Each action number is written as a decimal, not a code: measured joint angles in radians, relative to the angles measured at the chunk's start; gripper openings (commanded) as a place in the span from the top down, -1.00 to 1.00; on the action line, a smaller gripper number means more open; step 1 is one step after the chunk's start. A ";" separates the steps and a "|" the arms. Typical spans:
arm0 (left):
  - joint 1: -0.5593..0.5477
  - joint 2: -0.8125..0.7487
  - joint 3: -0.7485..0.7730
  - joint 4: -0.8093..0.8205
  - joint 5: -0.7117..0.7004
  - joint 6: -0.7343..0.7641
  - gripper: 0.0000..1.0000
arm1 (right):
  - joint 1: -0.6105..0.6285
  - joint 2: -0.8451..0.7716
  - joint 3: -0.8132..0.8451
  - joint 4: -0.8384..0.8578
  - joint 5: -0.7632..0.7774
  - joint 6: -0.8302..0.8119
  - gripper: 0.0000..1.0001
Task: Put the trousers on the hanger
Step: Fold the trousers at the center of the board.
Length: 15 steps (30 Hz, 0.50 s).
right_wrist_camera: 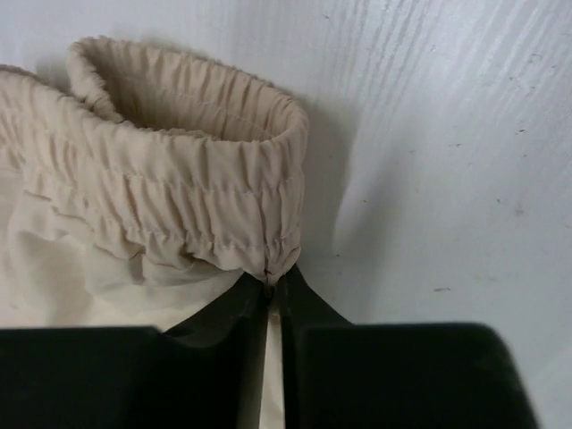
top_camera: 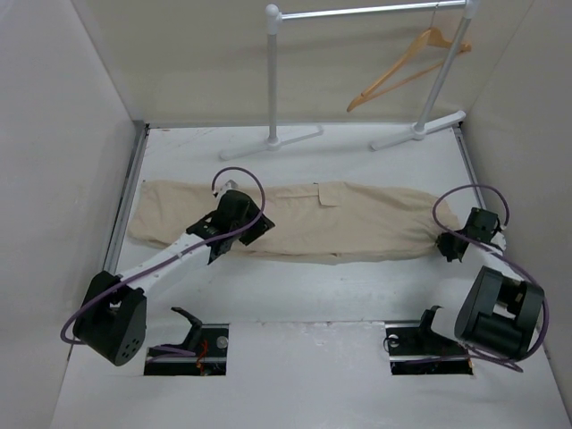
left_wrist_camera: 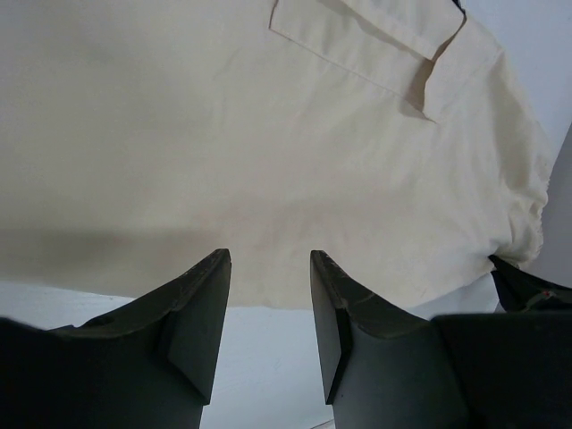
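Task at an early stage; nothing has been hung. The trousers (top_camera: 295, 219) lie flat and lengthwise across the middle of the bench (top_camera: 295, 299), legs toward the left edge and the elasticated waistband (right_wrist_camera: 179, 197) toward the right edge. The wooden hanger (top_camera: 407, 70) hangs bare by its hook from the white garment rail (top_camera: 357, 12) at the far right corner, well apart from the cloth, with no part of the garment over its crossbar. Judged outstanding: lifting the trousers, carrying them to the far right corner and draping them over the crossbar. The left gripper (left_wrist_camera: 268, 259) is reached forward from the near left corner and sits low over the near edge of the leg section, with the pocket flap (left_wrist_camera: 366, 45) ahead of it toward the right. Its jaws stand moderately apart with nothing between them; whether they touch the fabric cannot be told. The right gripper (right_wrist_camera: 271, 281) is folded back close to the right edge. Its jaws are closed to a thin slit, pinching the lower corner of the waistband where the gathered cloth meets the bench.
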 measured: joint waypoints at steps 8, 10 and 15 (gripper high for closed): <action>0.015 -0.021 0.056 -0.068 -0.014 0.024 0.22 | 0.004 -0.218 0.216 -0.175 0.098 -0.023 0.83; 0.009 -0.021 0.089 -0.094 -0.024 0.029 0.22 | -0.010 -0.246 0.322 -0.201 0.119 -0.045 0.81; -0.004 -0.023 0.194 -0.164 -0.056 0.045 0.19 | -0.048 -0.275 0.549 -0.254 0.144 -0.129 0.78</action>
